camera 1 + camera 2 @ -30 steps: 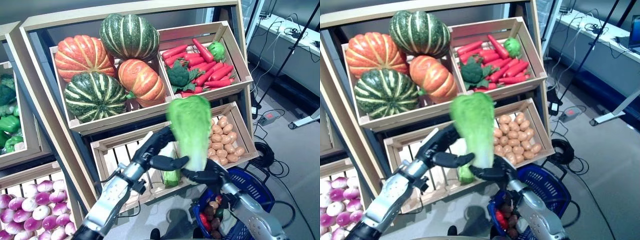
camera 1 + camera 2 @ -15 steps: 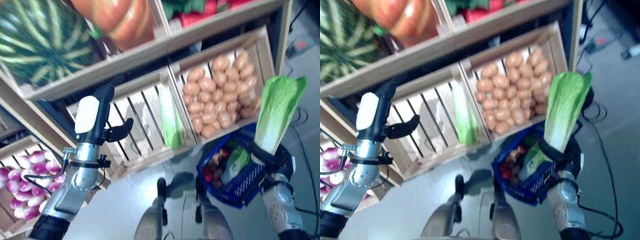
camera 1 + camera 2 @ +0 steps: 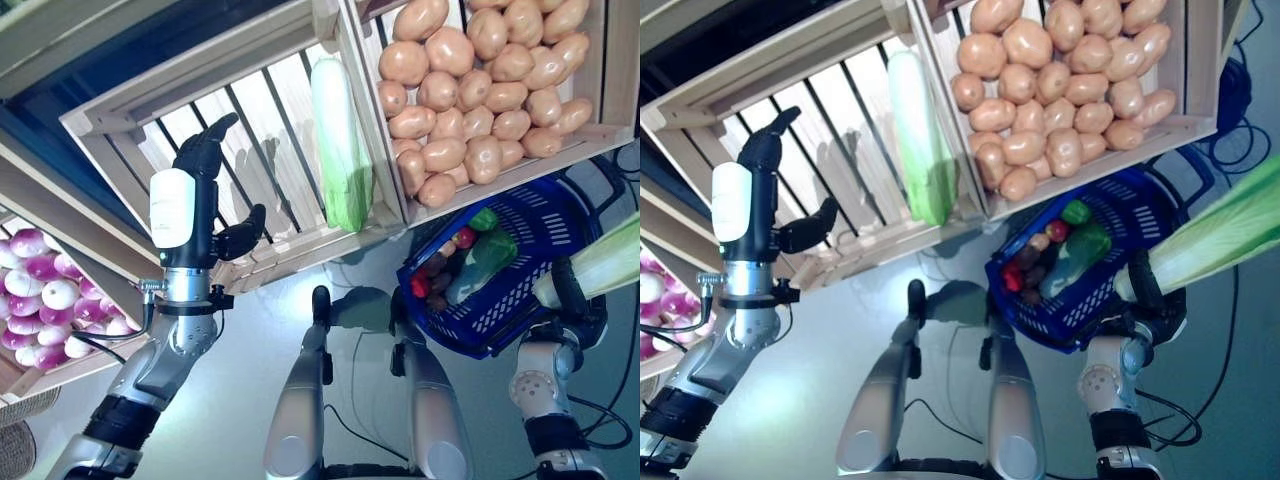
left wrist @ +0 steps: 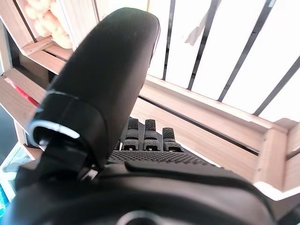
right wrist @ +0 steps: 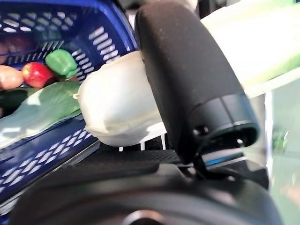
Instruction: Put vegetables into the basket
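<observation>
The step in hand looks like the carry: the right hand (image 3: 572,295) has its fingers and thumb clamped round the white stalk end of a Chinese cabbage (image 3: 1210,240), whose green leaves run off to the right, and the stalk hangs just inside the right rim of the blue basket (image 3: 560,215), already over its opening. The next move, as I judge it, calls for swinging the cabbage further left over the basket, tipping it down so the long head clears the rim, and then letting the fingers go. Among the containers, the largest is the slatted wooden crate (image 3: 160,105) on the left of the shelf; it holds a single second cabbage (image 3: 340,140) lying along its right wall, and is otherwise bare slats. The left hand (image 3: 205,165) is raised in front of this crate with its fingers straight and apart, holding nothing. To the right stands the crate (image 3: 610,60) filled with potatoes (image 3: 470,90), heaped close together. Below it sits the basket, already holding a long dark green vegetable (image 3: 480,265), a small green pepper (image 5: 61,61), a red one (image 5: 37,75) and a few brown pieces. At the far left a bin of purple and white turnips (image 3: 40,295) shows only in part.
</observation>
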You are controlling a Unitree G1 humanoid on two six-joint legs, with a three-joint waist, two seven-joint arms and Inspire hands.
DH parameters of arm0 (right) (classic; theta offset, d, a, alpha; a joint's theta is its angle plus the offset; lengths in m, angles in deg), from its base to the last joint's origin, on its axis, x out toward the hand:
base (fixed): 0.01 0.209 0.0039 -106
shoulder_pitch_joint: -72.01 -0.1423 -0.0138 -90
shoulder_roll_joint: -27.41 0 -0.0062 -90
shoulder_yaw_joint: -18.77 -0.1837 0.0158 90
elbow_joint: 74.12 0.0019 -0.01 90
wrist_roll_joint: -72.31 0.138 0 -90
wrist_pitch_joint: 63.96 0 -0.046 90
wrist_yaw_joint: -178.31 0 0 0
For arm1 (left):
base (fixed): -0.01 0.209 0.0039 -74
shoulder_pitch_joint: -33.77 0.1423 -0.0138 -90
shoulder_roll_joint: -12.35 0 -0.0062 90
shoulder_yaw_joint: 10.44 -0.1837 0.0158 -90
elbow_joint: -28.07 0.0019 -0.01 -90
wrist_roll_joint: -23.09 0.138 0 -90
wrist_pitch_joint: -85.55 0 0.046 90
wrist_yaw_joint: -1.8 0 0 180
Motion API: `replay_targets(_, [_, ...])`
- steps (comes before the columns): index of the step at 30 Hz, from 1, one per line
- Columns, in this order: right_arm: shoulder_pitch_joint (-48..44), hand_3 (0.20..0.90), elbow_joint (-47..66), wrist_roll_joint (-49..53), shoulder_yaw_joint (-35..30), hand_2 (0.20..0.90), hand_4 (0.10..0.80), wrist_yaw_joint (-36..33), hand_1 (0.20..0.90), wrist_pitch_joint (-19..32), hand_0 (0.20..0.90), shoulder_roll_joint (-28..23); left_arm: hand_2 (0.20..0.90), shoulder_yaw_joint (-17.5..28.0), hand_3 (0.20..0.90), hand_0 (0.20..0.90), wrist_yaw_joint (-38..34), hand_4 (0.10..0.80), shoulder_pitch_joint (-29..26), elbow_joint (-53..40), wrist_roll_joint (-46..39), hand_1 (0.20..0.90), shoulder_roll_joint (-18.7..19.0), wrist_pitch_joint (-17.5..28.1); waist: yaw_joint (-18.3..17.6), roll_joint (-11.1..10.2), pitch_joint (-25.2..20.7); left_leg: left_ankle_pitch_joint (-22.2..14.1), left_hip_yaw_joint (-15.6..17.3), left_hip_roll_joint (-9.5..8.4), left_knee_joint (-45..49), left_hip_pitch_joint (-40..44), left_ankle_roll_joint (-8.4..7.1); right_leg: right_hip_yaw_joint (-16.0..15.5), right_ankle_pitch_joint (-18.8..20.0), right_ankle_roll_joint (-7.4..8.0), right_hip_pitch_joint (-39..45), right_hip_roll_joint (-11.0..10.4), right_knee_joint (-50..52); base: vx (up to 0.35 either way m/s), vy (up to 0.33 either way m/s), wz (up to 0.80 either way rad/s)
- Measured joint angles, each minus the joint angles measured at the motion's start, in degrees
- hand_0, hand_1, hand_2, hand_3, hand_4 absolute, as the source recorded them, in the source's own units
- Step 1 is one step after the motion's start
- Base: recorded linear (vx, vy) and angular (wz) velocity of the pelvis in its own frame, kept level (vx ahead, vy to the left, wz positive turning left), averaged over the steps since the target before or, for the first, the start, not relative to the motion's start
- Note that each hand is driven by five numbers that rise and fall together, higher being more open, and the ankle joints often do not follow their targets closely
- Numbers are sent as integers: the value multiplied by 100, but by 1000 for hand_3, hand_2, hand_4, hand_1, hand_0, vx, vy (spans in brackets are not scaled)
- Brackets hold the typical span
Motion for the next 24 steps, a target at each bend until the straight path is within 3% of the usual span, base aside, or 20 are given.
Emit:
replay_targets(6, [-858,300,-927,650,90,300,400,-3,300,-184,300,18,900,-402,900,900,-75,800,-532,112,-9,900,-234,-85,95,7,6,5,-35,-57,232,-448,-8,14,-114,-49,-543,-98,459,-56,-34,7])
replay_targets(15, [-2207,300,-2668,1798,293,300,400,777,300,-1774,300,-55,900,-894,900,900,-244,800,-1340,348,0,900,-290,-81,273,13,9,84,-160,-53,279,-886,-68,-22,-135,-85,-976,-81,571,-36,-28,4])
replay_targets(24, [-2768,300,-3413,1891,286,300,400,1247,300,-2901,300,-74,900,-1016,900,900,-266,800,-1607,555,-9,900,-283,-188,390,49,26,72,-167,-77,278,-1011,-51,-33,-123,-112,-1096,-90,567,-6,1,1])
